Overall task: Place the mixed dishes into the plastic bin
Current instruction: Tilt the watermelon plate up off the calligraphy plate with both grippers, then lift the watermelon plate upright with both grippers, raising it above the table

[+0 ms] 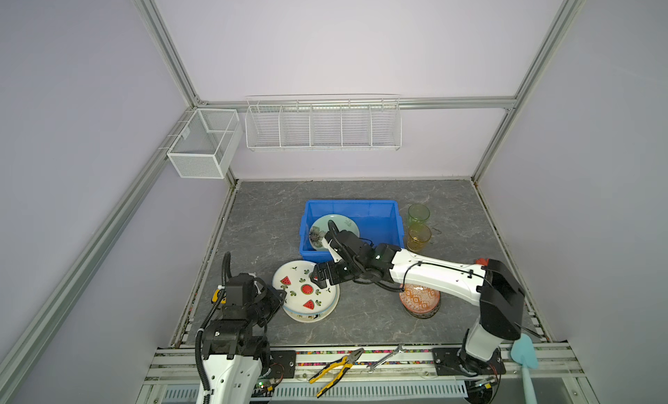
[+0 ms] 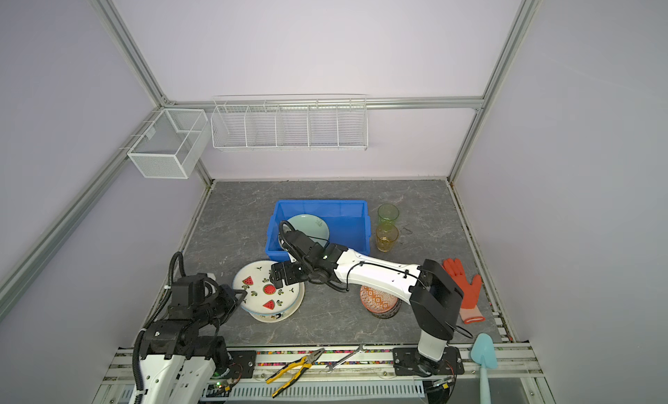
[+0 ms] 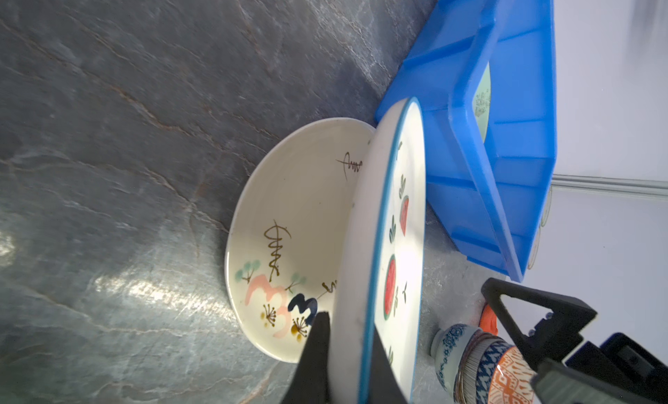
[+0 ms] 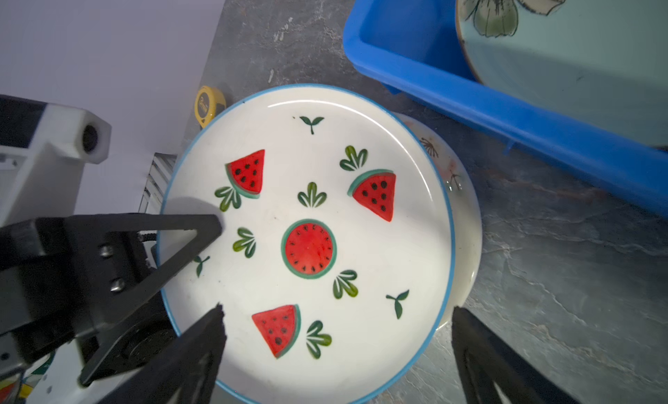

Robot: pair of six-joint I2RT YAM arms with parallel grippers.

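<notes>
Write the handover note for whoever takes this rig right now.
Left gripper: shut on the rim of the watermelon plate, which is raised on that side off the cream plate beneath it.
Right gripper: open, jaws over the watermelon plate's opposite edge, holding nothing.
Done: the green plate lies in the bin.
Left to do: watermelon plate, cream plate, bowl stack, green glass and amber glass, all outside the bin.
</notes>
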